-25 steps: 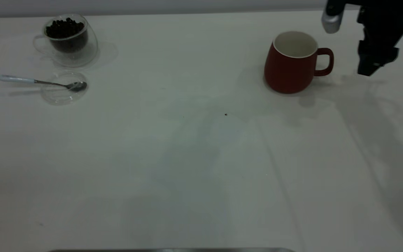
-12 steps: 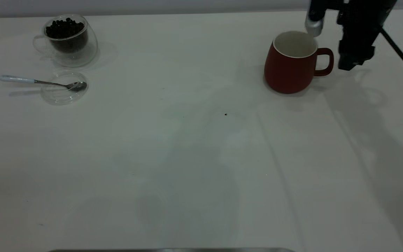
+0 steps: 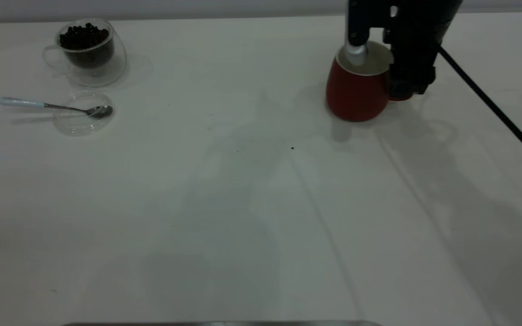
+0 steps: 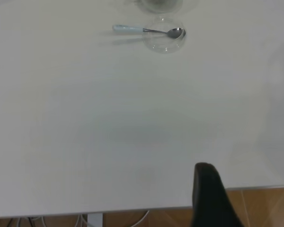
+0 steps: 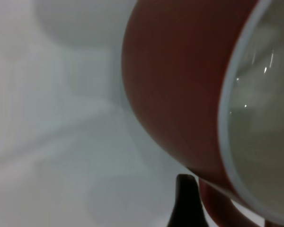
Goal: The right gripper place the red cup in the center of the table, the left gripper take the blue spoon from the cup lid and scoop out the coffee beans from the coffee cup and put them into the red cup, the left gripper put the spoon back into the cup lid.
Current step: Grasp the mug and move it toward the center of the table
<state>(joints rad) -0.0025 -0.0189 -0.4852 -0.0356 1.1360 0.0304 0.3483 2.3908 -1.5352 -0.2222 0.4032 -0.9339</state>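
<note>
The dark red rounded ceramic mug, near the white surface's far right edge, is clamped at its handle side by the right end effector, presumably for relocation to centre.

Coffee cup: far left corner of table, coffee beans inside. Cup lid: just before the coffee cup. Blue spoon: bowl on the lid, handle reaching leftward past its rim. Red cup: far right, well apart. Right gripper: over the red cup's rim and handle side.
</note>
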